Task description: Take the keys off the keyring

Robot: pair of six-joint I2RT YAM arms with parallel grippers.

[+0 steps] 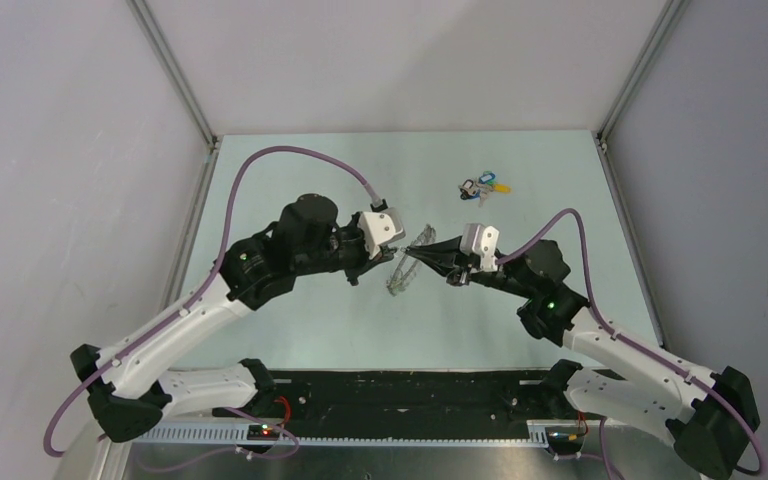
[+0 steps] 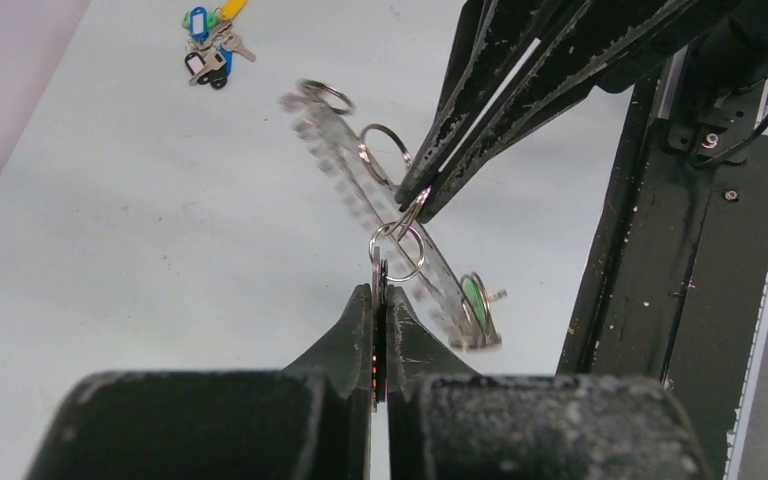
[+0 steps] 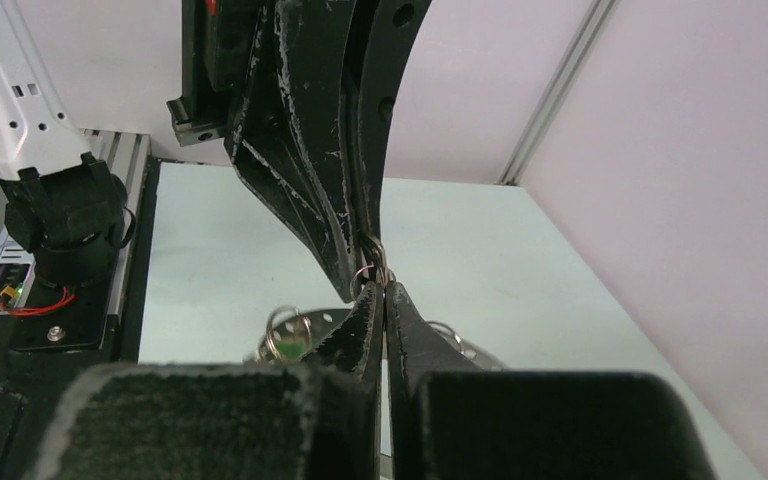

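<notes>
The keyring (image 2: 335, 150) is a silvery band with small wire loops, hanging blurred above the table between my two grippers; it also shows in the top view (image 1: 401, 270) and the right wrist view (image 3: 305, 325). My left gripper (image 2: 380, 292) is shut on the dark key (image 2: 381, 300), seen edge-on between the fingertips. A small wire loop (image 2: 398, 250) joins that key to the keyring. My right gripper (image 3: 381, 288) is shut on this loop (image 3: 368, 270), tip to tip with the left gripper (image 1: 392, 256). The green key (image 2: 474, 298) hangs at the keyring's lower end.
A bunch of keys with blue and yellow heads (image 1: 482, 187) lies on the pale table at the back right, apart from the grippers. The black base rail (image 1: 410, 390) runs along the near edge. Grey walls stand on the left, right and back.
</notes>
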